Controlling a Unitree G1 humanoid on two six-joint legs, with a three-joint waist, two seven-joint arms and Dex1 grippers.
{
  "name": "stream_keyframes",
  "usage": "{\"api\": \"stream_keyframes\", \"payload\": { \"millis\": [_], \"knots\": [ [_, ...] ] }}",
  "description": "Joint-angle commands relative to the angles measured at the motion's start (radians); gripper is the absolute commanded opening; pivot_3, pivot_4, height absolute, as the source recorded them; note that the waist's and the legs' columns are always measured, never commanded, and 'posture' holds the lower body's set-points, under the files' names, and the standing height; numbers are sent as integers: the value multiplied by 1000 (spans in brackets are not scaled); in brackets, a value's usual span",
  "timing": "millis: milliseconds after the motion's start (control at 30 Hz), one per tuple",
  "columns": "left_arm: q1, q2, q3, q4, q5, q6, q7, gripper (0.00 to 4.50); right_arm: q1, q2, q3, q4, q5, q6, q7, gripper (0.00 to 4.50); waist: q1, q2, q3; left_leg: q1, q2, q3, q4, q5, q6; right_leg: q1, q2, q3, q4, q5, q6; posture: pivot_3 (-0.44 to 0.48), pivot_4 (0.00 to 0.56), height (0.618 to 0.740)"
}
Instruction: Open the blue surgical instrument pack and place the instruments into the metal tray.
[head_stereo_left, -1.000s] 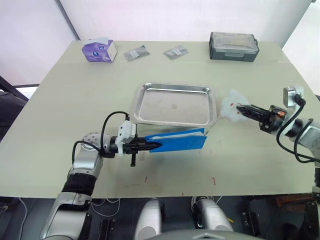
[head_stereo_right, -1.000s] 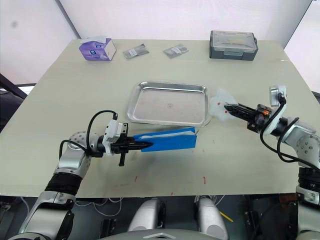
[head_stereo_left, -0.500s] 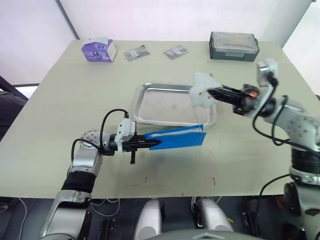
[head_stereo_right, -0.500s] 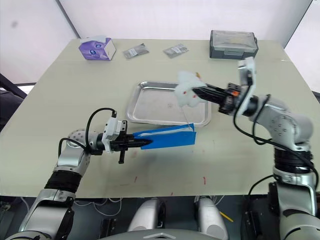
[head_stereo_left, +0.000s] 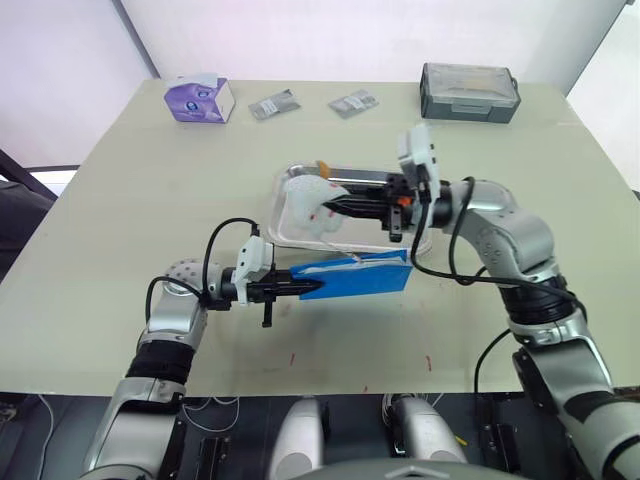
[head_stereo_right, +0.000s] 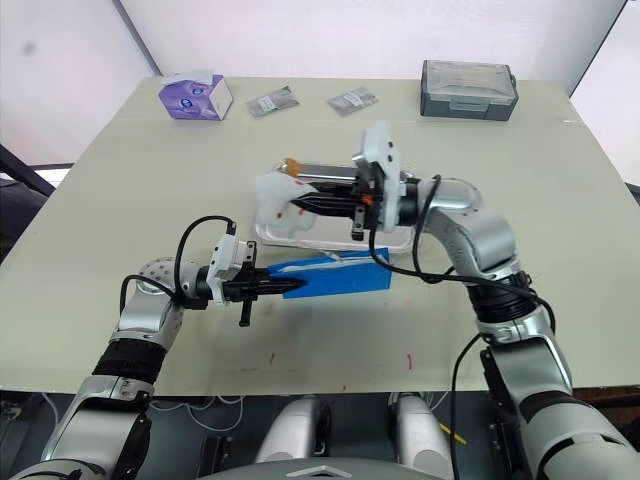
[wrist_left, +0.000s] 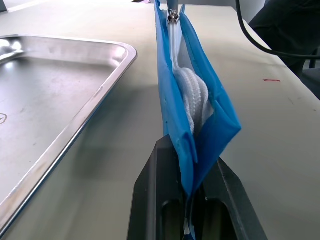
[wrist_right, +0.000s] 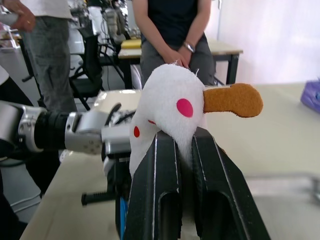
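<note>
A: Since a second ago the right end effector (head_stereo_left: 330, 204) has swung from well out beside the metal tray (head_stereo_left: 409, 184) to over its near-left part, carrying the white plush toy (head_stereo_left: 305, 205) with it. The left one hasn't shifted.

B: And the grips?

A: The right fingers are pressed on the toy, which has red spots and a tan bill-like piece (wrist_right: 233, 100). The left end effector (head_stereo_left: 300, 290) is pinching one end of the blue surgical instrument pack (head_stereo_left: 362, 277), held on edge just off the tray's near rim.

B: Which way does the pack run?

A: Its long axis extends straight out ahead of the left fingers, roughly parallel to that rim. It lies below and nearer me than the right fingertips, and the left arm is the one nearest its open top.

B: Contents?

A: The tray looks bare under the toy. The pack's mouth gapes slightly along the zip (wrist_left: 173, 15), showing white ribbed padding (wrist_left: 192, 95); I can't make out any instruments.
</note>
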Motion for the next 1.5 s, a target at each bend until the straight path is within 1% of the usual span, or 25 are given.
{"api": "stream_keyframes", "payload": {
  "millis": [33,100,167,233,300,367,400,467,500,567,667,700,867,1000,1067,1167,1333,1500],
  "knots": [
    [-21,-1,-8,6,7,-14,-9,0,-32,44,11,-25,-19,-80,0,25,0,0,0,0,0,0,0,0,0,0,0,0,0,0,0,0,150,731],
    [-30,-4,-9,17,10,-18,-11,0,-18,54,22,-40,-31,-97,5,25,-1,0,0,0,0,0,0,0,0,0,0,0,0,0,0,0,150,731],
    [-37,-6,-9,30,12,-24,-15,0,8,36,42,-67,-50,-116,27,25,-1,0,0,0,0,0,0,0,0,0,0,0,0,0,0,0,150,731],
    [-42,-8,-10,43,15,-31,-20,0,43,-31,102,-79,-133,-211,99,25,2,0,0,0,0,0,0,0,0,0,0,0,0,0,0,0,150,731],
    [-45,-11,-12,51,17,-35,-24,0,81,-64,136,-105,-152,-252,147,25,1,0,0,0,0,0,0,0,0,0,0,-1,-1,0,0,0,150,731],
    [-50,-12,-11,59,18,-38,-28,0,113,-68,155,-135,-140,-245,159,755,1,0,0,0,0,0,0,0,0,0,0,0,-1,0,0,0,150,731],
    [-52,-12,-10,63,19,-40,-29,0,123,-69,162,-143,-141,-245,163,1005,0,0,0,0,0,-1,0,0,0,0,0,-1,-1,0,0,0,150,731],
    [-56,-15,-10,71,22,-43,-32,0,136,-60,166,-157,-130,-227,156,1760,0,0,0,0,0,-1,0,0,0,0,0,-1,0,0,0,0,150,731],
    [-58,-16,-11,74,22,-44,-33,0,140,-58,167,-164,-125,-218,155,2292,0,0,0,0,0,-1,0,0,0,0,0,-1,0,0,0,0,150,731],
    [-62,-20,-15,79,24,-47,-35,0,144,-56,170,-172,-123,-212,153,3178,0,0,0,0,0,-1,0,0,0,0,0,-1,0,0,0,0,150,731],
    [-68,-24,-17,88,26,-51,-38,0,143,-52,162,-173,-116,-203,146,4044,2,0,0,0,0,-1,0,0,0,0,0,-1,0,0,0,0,150,731],
    [-71,-25,-17,93,27,-52,-39,0,142,-50,156,-173,-112,-198,141,4427,1,0,0,0,0,-1,0,0,0,0,0,-1,0,0,0,0,150,731],
    [-82,-28,-17,110,30,-60,-45,0,142,-52,80,-174,-70,-168,94,4427,2,0,0,0,0,-1,0,0,0,1,0,-1,0,0,0,0,150,731],
    [-82,-27,-16,113,31,-66,-47,0,174,-137,-31,-150,-28,-139,92,4427,6,0,0,0,-1,-1,0,0,0,1,-1,-1,-1,0,0,0,150,731],
    [-81,-27,-16,110,31,-67,-46,0,194,-191,-84,-111,-11,-139,113,4427,5,0,0,0,-1,-1,0,0,0,1,-1,-1,-1,0,0,0,150,731],
    [-80,-28,-15,108,29,-68,-45,0,231,-257,-127,-69,10,-130,154,4427,4,0,0,0,-1,-1,0,0,0,1,-1,-1,-1,0,0,0,150,731],
    [-78,-26,-16,107,27,-69,-53,0,318,-320,-121,-32,-4,-139,212,4427,3,0,0,0,-1,-1,0,0,0,1,0,-1,-1,0,0,0,150,731],
    [-87,-24,-17,114,26,-70,-66,0,382,-310,-65,11,-81,-223,227,4427,2,0,0,0,-1,-1,0,0,0,1,0,-1,-1,0,0,0,150,731]
  ]
}}
